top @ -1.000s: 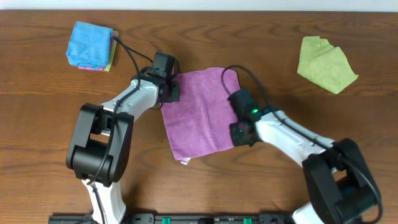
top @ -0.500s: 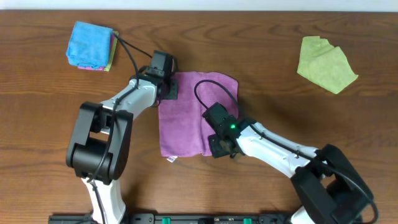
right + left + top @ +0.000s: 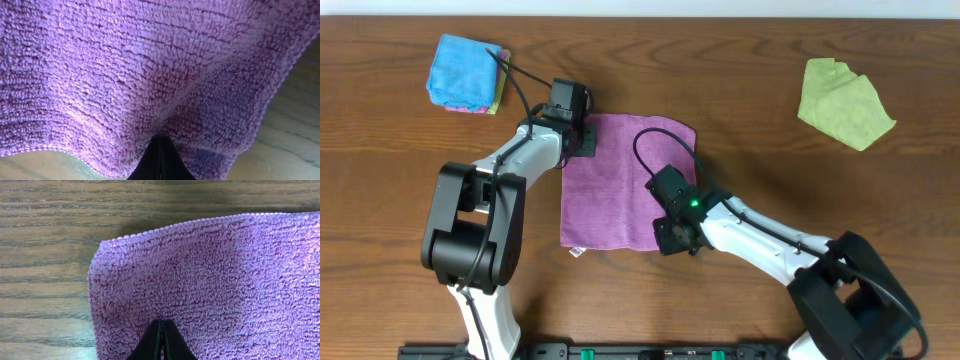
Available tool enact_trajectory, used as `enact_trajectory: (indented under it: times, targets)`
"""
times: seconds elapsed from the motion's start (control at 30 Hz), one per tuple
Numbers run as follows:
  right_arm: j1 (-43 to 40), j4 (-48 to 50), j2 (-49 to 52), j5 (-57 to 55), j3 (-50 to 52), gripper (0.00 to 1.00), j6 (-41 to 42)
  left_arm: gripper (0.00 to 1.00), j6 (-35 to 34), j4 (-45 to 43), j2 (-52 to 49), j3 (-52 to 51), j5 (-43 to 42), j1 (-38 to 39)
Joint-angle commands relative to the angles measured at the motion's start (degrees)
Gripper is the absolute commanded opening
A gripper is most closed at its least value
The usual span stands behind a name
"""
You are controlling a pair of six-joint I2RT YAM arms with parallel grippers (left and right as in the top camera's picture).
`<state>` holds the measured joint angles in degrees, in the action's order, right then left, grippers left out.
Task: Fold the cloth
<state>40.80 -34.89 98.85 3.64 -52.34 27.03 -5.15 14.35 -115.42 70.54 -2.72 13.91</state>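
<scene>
Cloth (image 3: 620,180), purple, one: it lies mid-desk (image 3: 380,200) between the arms, white tag (image 3: 575,252) at its near-left corner, and in the last second it has swung from skewed to roughly square with the desk edge. Left end effector (image 3: 161,326) is pressing, shut, on top of the cloth near its far-left corner, and the right end effector (image 3: 159,142) is pinched on the near-right edge, which it has drawn leftward. You likely have it straightened only, with no fold laid yet.

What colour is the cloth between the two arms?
The cloth is purple, clearest in the left wrist view.
</scene>
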Motion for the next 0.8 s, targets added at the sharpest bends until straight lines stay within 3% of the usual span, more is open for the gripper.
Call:
enact_trajectory:
  times: [0.0,0.2,0.43,0.77]
  targets:
    - [0.9,-0.6,0.9,3.9,1.6,0.01,1.3,0.05,2.2,0.4,-2.1,0.1,1.7,-0.5]
    - [0.9,-0.7,0.9,3.6,1.6,0.02,1.6,0.06,2.4,2.3,-2.1,2.4,1.7,-0.5]
    - [0.9,-0.7,-1.8,2.4,1.1,0.02,1.6,0.05,3.1,10.8,-1.8,8.9,5.3,-0.5]
    - [0.9,-0.9,-13.9,-2.6,1.0,0.01,1.2,0.06,3.4,22.6,-1.7,21.2,5.7,-0.5]
